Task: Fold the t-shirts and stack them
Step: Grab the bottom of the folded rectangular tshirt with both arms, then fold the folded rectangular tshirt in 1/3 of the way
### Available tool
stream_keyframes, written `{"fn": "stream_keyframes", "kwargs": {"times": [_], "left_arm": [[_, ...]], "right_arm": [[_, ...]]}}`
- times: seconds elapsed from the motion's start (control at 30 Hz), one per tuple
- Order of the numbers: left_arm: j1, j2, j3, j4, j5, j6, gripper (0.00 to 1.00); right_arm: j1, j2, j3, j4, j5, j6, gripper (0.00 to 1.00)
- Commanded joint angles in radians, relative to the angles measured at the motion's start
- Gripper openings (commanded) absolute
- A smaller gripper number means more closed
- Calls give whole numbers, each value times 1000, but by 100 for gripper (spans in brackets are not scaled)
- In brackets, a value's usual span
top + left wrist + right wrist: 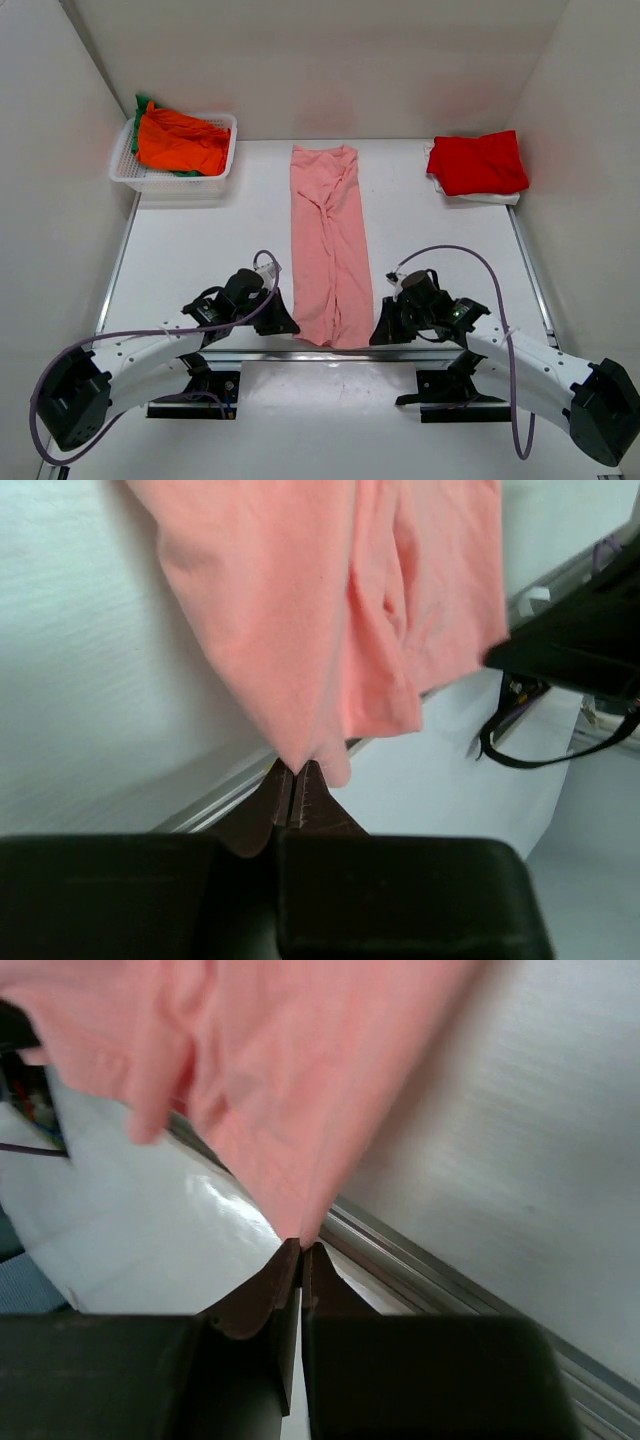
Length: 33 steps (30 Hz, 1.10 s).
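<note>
The salmon-pink t-shirt (330,245) lies as a long narrow strip down the middle of the table. My left gripper (283,322) is shut on its near left corner, seen in the left wrist view (292,770) with the fabric (330,610) lifted from the jaws. My right gripper (384,330) is shut on the near right corner, seen in the right wrist view (301,1245) with the fabric (280,1070) pulled up. A folded red t-shirt (477,162) lies at the far right. The orange t-shirt (180,142) lies over the green one (141,108) in the basket.
The white latticed basket (222,170) stands at the far left corner. A white cloth (490,198) shows under the red shirt. White walls enclose the table. A metal rail (300,353) runs along the near edge, beside both grippers.
</note>
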Motion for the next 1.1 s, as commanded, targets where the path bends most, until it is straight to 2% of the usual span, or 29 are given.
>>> {"fn": "stream_keyframes", "kwargs": {"times": [0.0, 0.13, 0.2, 0.27, 0.47, 0.53, 0.57, 0.67, 0.8, 0.83, 0.87, 0.9, 0.93, 0.97, 1.0, 1.07], "left_arm": [[48, 11, 90, -67, 9, 31, 0], [220, 120, 204, -76, 98, 111, 0], [316, 215, 314, -86, 136, 167, 0], [362, 313, 418, -90, 149, 201, 0], [441, 684, 780, -89, 216, 262, 0], [467, 805, 851, -77, 219, 260, 0], [476, 830, 895, -72, 216, 255, 0], [511, 976, 1000, -56, 216, 241, 0], [541, 1056, 1103, -67, 184, 237, 2], [553, 1064, 1101, -34, 181, 221, 9], [567, 1056, 1076, 24, 190, 191, 35], [579, 1048, 1053, 96, 192, 159, 63], [585, 1048, 1037, 142, 216, 140, 66], [600, 1039, 1029, 192, 241, 113, 69], [613, 1038, 1034, 254, 271, 94, 99], [614, 1034, 1055, 258, 314, 86, 98]], "right_arm": [[-37, 52, 121, -8, -81, -81, 0], [-151, 163, 275, -14, -124, -179, 0], [-258, 256, 374, -22, -146, -252, 0], [-319, 332, 445, -38, -164, -295, 0], [-439, 682, 717, -42, -175, -418, 0], [-462, 777, 828, -28, -184, -440, 0], [-468, 843, 858, -35, -183, -452, 0], [-491, 1014, 1086, -63, -177, -489, 0], [-501, 1233, 1321, -127, -177, -521, 0], [-504, 1272, 1393, -144, -184, -532, 0], [-505, 1313, 1459, -156, -178, -535, 4], [-508, 1355, 1511, -179, -152, -530, 18], [-510, 1372, 1536, -195, -123, -518, 29], [-504, 1390, 1566, -209, -117, -518, 33], [-511, 1387, 1574, -218, -77, -504, 40], [-505, 1345, 1527, -192, -10, -492, 44]]}}
